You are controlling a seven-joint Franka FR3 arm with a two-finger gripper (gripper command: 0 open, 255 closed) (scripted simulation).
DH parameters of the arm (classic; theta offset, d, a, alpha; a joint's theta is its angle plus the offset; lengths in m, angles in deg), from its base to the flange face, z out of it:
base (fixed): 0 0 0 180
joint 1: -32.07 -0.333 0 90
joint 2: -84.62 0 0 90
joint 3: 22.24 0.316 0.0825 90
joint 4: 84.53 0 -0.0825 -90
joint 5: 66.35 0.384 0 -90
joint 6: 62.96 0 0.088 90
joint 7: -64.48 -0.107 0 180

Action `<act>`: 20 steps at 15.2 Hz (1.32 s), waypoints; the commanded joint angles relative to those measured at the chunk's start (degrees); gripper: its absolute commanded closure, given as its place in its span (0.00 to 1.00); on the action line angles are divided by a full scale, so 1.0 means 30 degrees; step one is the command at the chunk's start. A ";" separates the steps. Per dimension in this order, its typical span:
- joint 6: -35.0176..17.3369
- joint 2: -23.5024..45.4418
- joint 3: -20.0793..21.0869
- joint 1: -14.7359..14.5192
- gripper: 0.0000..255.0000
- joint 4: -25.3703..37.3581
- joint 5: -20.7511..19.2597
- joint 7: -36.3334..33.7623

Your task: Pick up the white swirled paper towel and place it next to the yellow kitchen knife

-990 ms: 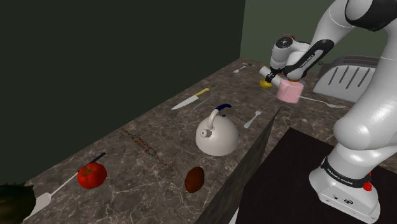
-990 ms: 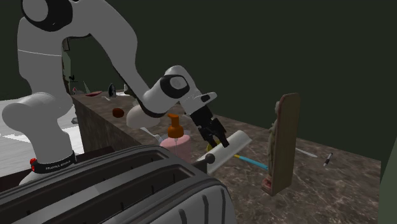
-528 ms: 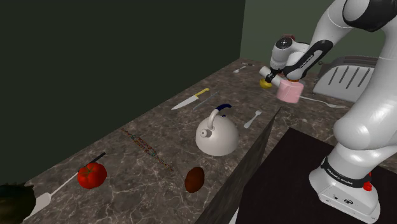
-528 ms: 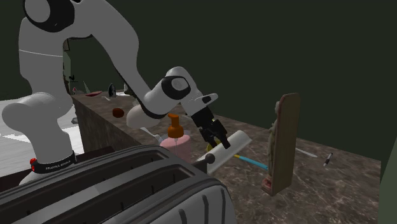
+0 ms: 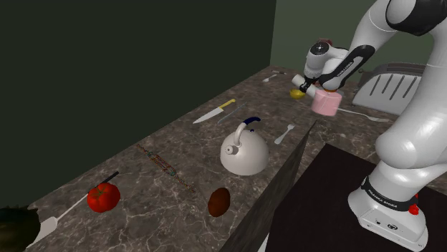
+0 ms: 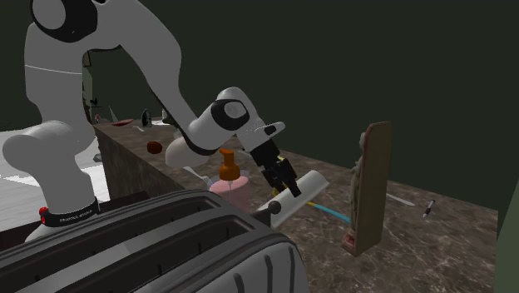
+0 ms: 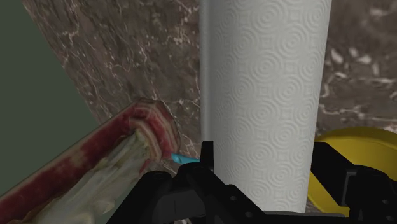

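Note:
The white paper towel roll (image 7: 267, 95), embossed with swirls, lies on the dark marble counter (image 5: 186, 154). In the second exterior view the paper towel roll (image 6: 301, 191) slants away from the toaster. My black gripper (image 6: 287, 185) reaches down onto it, and in the wrist view both fingers (image 7: 207, 159) press against the roll's sides, shut on it. In the shoulder view the gripper (image 5: 308, 87) is at the counter's far end. The knife with the yellow handle (image 5: 215, 112) lies well down the counter towards the kettle.
A pink soap dispenser (image 5: 326, 104) and a yellow object (image 5: 296, 94) sit right beside the gripper. A toaster (image 6: 150, 250) stands close behind. An upright red-edged slab (image 6: 370, 187) is beyond the roll. A kettle (image 5: 243, 149), spoon (image 5: 285, 133), tomato (image 5: 103, 196) lie further along.
The fingers have closed from wide apart onto the sides of the paper towel roll. The arm and the roll have hardly moved.

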 commanded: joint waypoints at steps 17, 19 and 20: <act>0.2161 -0.2681 0.1001 0.0353 1.00 -0.0092 0.4647 0.4940; 0.2513 -0.3009 0.1083 0.0342 1.00 -0.0009 0.5207 0.5531; 0.2692 -0.3167 0.1119 0.0332 1.00 0.0041 0.5477 0.5816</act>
